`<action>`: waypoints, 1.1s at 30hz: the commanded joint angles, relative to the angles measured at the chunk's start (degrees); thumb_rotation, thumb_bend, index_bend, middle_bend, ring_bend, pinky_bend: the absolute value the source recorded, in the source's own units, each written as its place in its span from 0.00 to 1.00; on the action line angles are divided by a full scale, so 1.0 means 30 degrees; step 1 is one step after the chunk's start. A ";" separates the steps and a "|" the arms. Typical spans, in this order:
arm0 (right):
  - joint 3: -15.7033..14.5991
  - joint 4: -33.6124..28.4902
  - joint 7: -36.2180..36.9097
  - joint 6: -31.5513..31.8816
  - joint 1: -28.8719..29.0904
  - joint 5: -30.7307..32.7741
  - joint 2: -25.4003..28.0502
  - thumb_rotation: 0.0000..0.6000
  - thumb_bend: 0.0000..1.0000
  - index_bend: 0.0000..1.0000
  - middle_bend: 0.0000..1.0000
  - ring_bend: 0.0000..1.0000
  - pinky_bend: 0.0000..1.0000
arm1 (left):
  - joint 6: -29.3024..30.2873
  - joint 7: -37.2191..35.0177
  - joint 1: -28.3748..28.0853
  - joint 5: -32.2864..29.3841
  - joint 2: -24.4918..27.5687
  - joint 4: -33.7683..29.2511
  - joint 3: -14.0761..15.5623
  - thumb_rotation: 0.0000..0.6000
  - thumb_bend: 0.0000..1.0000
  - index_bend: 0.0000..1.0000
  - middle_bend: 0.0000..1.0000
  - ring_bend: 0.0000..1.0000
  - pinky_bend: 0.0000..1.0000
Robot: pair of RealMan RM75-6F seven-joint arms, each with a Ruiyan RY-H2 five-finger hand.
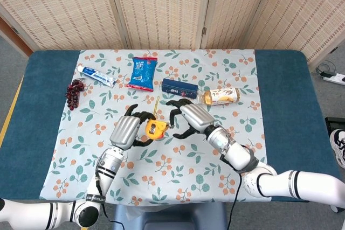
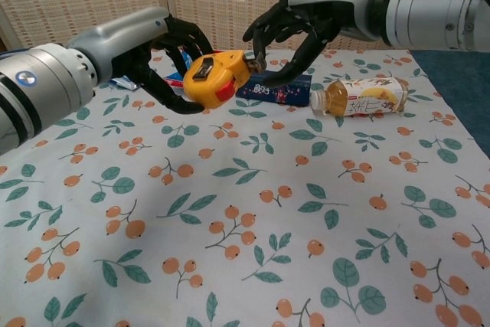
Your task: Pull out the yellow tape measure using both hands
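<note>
The yellow tape measure (image 2: 214, 78) is held above the worktop (image 2: 253, 212), grasped in the curled fingers of the left hand (image 2: 164, 59). Just beside it, the right hand (image 2: 287, 40) is closed in a pinch at the case's front, apparently on the blade's end tab, though the tab itself cannot be clearly made out. A slip is the likely failure: if the tab is only lightly pinched, it may be lost once the hands are drawn apart, and the blade would snap back. The case could also be twisted loose from the left hand by an off-axis pull.
</note>
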 commanded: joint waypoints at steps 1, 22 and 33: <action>-0.0007 0.0080 -0.0027 0.0049 0.0045 0.0033 -0.0110 1.00 0.26 0.59 0.18 0.16 0.07 | -0.0007 -0.0004 -0.0011 -0.0001 -0.0006 0.0025 0.0004 1.00 0.57 0.58 0.51 0.41 0.12; 0.0091 0.0325 -0.0013 0.0428 0.0125 0.0329 -0.0434 1.00 0.48 0.67 0.24 0.21 0.08 | -0.0121 -0.0608 0.0133 0.0149 0.0072 0.0519 0.0146 1.00 0.59 0.59 0.51 0.41 0.12; -0.0119 -0.1027 0.1223 0.0918 -0.1317 -0.1025 0.1273 1.00 0.48 0.67 0.25 0.22 0.08 | -0.0516 -0.2702 0.0954 0.1065 0.0822 0.2410 0.0815 1.00 0.59 0.58 0.51 0.41 0.11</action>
